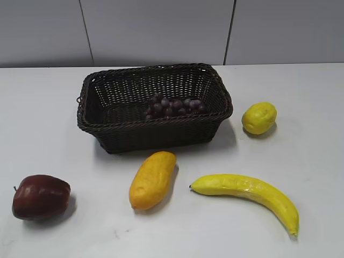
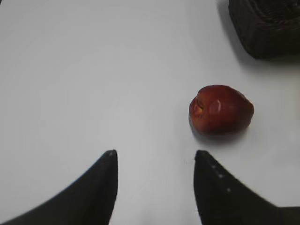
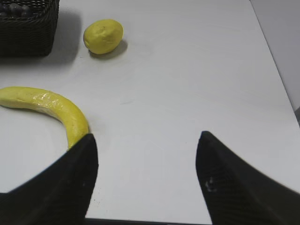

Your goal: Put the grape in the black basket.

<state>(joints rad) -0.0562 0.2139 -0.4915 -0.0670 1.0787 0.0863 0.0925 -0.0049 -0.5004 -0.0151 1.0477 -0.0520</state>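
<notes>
Inside black basket (image 1: 107,126): grape (image 1: 174,106) | left gripper (image 2: 154,161) spread, empty | right gripper (image 3: 146,150) likewise

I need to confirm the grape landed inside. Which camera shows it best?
The exterior view: the grape lies whole inside the black basket, toward its right side. The right wrist view catches only a few grapes at its top-left corner; the left wrist view shows just a basket corner.

Lit brightly and evenly from above. Soft shadows beneath the apple (image 2: 221,109) and lemon (image 3: 103,35). Slightly blurred throughout, washed-out white on the table (image 1: 312,161).
</notes>
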